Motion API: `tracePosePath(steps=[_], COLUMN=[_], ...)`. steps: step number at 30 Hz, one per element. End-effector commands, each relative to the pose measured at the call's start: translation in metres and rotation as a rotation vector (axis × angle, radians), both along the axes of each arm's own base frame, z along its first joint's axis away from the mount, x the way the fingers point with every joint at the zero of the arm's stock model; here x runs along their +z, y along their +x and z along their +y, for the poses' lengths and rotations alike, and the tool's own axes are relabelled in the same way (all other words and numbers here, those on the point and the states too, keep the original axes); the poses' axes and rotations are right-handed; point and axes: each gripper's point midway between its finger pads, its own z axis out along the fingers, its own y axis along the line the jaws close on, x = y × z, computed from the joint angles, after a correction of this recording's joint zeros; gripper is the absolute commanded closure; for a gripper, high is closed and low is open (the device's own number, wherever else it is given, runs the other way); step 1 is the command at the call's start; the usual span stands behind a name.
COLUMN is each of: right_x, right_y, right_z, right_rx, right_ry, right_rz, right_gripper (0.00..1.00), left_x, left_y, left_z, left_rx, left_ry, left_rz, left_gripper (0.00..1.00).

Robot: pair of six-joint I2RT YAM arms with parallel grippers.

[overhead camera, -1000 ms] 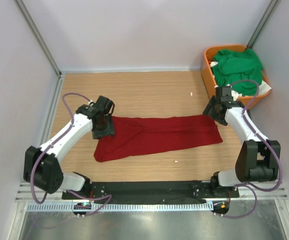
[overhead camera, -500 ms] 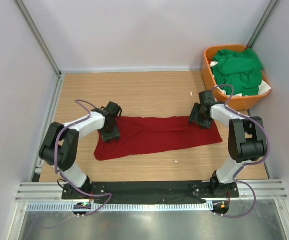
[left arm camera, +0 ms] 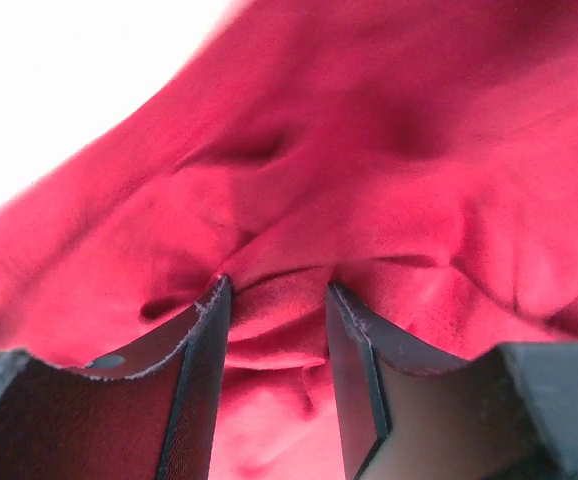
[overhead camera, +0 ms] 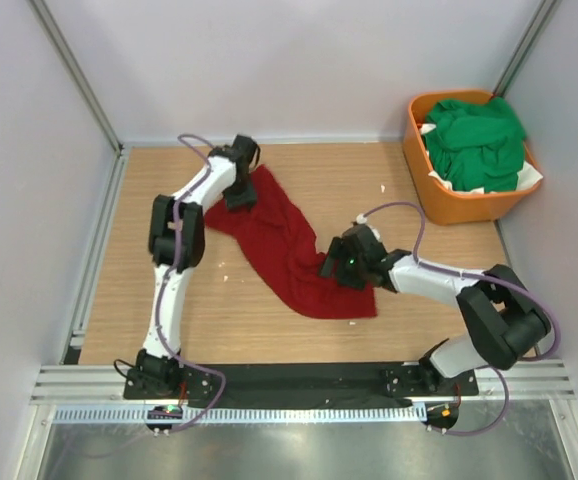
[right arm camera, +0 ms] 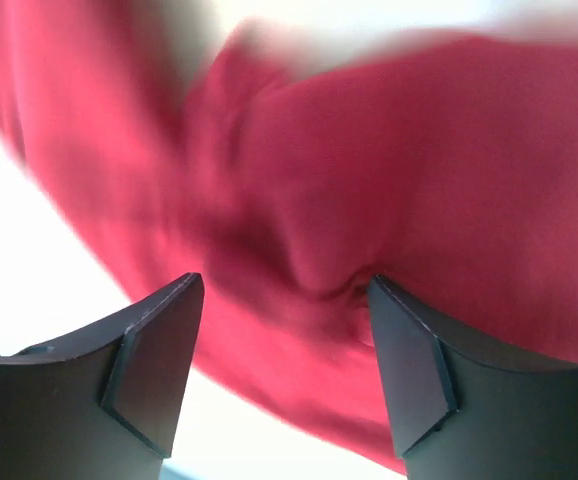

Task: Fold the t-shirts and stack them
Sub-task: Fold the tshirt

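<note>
The dark red t-shirt lies crumpled in a diagonal band from the back left to the near middle of the table. My left gripper is at its far end, partly open around a bunched fold of the red cloth, which fills the left wrist view. My right gripper is over the shirt's near end. Its jaws stand wide apart with the tips against the red cloth, nothing pinched between them. The green t-shirts are piled in the basket.
The orange plastic basket stands at the back right corner against the wall. White walls and metal posts close the table at the back and sides. A few small white specks lie on the wooden tabletop.
The red shirt lay flat and horizontal; now it is diagonal and bunched. My left gripper carried its left end toward the back. My right gripper moved left and nearer along with the right end.
</note>
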Motion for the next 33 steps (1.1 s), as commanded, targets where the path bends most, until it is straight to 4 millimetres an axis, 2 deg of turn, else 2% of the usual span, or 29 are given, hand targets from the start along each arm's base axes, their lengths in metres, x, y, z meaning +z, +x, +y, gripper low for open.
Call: tracePosePath(steps=[1,2,3,4,5,6,7,8,9,10,11,12,13,16,17,19,20,21,22,23,24,25,26,27,28,29,30,32,33], right_x=[-0.01,0.002,0.029,0.042,0.043,0.078,0.087,0.097,0.115,0.124,0.13,0.152,0.16,0.183,0.188,0.189,0.192,0.195,0.196,0.183,0.197,0.197,0.193,0.191,0.185,0.177,0.168,0.155,0.14], right_y=[-0.073,-0.094,-0.092,-0.097,-0.116,-0.108,-0.104,-0.098,-0.092,-0.075,-0.068,-0.054,-0.043,-0.004,0.006,0.041,0.056,0.07,0.091,0.108,0.122,0.14,0.159,0.17,0.181,0.204,0.216,0.239,0.261], right_z=[0.049,0.079,0.107,0.123,0.129,0.152,0.154,0.153,0.152,0.142,0.131,0.127,0.119,0.094,0.092,0.067,0.062,0.058,0.042,0.042,0.049,0.039,0.047,0.048,0.049,0.049,0.051,0.051,0.058], right_rx=[-0.003,0.066,0.117,0.164,0.242,0.279,0.285,0.299,0.299,0.25,0.239,0.24,0.22,0.16,0.153,0.098,0.079,0.073,0.059,0.063,0.083,0.09,0.108,0.123,0.13,0.137,0.14,0.153,0.152], right_ry=[0.136,0.167,0.208,0.205,0.13,0.157,0.124,0.087,0.068,0.011,-0.048,-0.062,-0.092,-0.125,-0.106,-0.134,-0.131,-0.123,-0.147,-0.165,-0.131,-0.148,-0.155,-0.158,-0.167,-0.174,-0.171,-0.149,-0.149], right_rz=[0.213,0.218,0.184,0.168,0.18,0.112,0.074,0.021,-0.014,-0.092,-0.125,-0.199,-0.234,-0.31,-0.322,-0.344,-0.367,-0.378,-0.397,-0.383,-0.404,-0.412,-0.407,-0.41,-0.407,-0.413,-0.405,-0.39,-0.38], right_gripper=[0.26,0.25,0.23,0.23,0.22,0.21,0.19,0.19,0.19,0.18,0.17,0.17,0.16,0.16,0.16,0.16,0.16,0.16,0.16,0.16,0.16,0.16,0.16,0.16,0.16,0.17,0.17,0.19,0.2], left_x=[0.001,-0.003,-0.016,0.013,0.023,0.098,0.073,0.087,0.128,0.147,0.167,0.188,0.217,0.255,0.277,0.275,0.295,0.272,0.267,0.282,0.254,0.251,0.27,0.239,0.234,0.228,0.219,0.21,0.202], left_y=[0.083,0.096,0.109,0.118,0.121,0.137,0.122,0.113,0.103,0.099,0.096,0.095,0.088,0.08,0.066,0.05,0.032,0.02,0.008,-0.016,-0.036,-0.055,-0.08,-0.102,-0.118,-0.133,-0.158,-0.184,-0.2], left_z=[-0.014,-0.029,-0.048,-0.075,-0.091,-0.104,-0.107,-0.122,-0.125,-0.128,-0.124,-0.116,-0.098,-0.062,-0.05,-0.027,-0.018,-0.01,-0.007,0.0,0.001,0.002,0.007,0.011,0.006,0.004,0.008,-0.001,-0.002], left_rx=[-0.076,-0.154,-0.205,-0.288,-0.353,-0.415,-0.443,-0.535,-0.575,-0.598,-0.606,-0.589,-0.555,-0.454,-0.431,-0.363,-0.35,-0.337,-0.311,-0.3,-0.298,-0.277,-0.27,-0.258,-0.271,-0.257,-0.26,-0.286,-0.304], left_ry=[-0.081,-0.136,-0.21,-0.335,-0.345,-0.355,-0.333,-0.319,-0.311,-0.295,-0.27,-0.244,-0.218,-0.194,-0.189,-0.135,-0.128,-0.102,-0.114,-0.128,-0.144,-0.169,-0.187,-0.185,-0.205,-0.232,-0.248,-0.284,-0.294], left_rz=[-0.101,-0.12,-0.152,-0.226,-0.269,-0.467,-0.415,-0.455,-0.523,-0.555,-0.583,-0.613,-0.636,-0.666,-0.681,-0.647,-0.67,-0.603,-0.581,-0.589,-0.503,-0.488,-0.538,-0.481,-0.483,-0.477,-0.475,-0.458,-0.446], left_gripper=[0.55,0.54,0.53,0.52,0.46,0.4,0.33,0.21,0.17,0.15,0.09,0.08,0.06,0.05,0.05,0.04,0.05,0.05,0.06,0.09,0.11,0.13,0.13,0.13,0.12,0.12,0.11,0.11,0.11])
